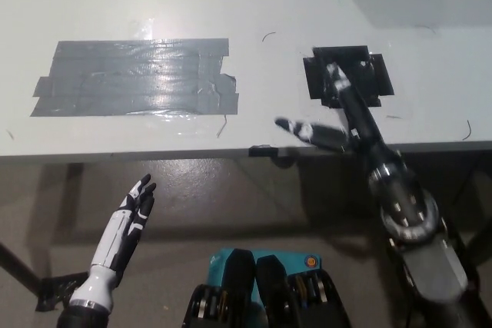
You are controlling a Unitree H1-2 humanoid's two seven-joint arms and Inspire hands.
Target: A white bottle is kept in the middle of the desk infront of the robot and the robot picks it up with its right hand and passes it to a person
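Note:
No white bottle shows in the head view. My black right hand (pixel 338 117) hangs open over the desk's front edge, fingers spread and holding nothing. One finger reaches back over the black tape patch (pixel 347 74), another points left along the edge. My white left hand (pixel 129 220) rests open below the desk at the lower left, empty.
A wide patch of grey tape (pixel 134 76) covers the left part of the white desk (pixel 254 5). The desk's front edge (pixel 154 157) runs across the picture's middle, with bare floor below it. Thin dark wire scraps lie near the right edge.

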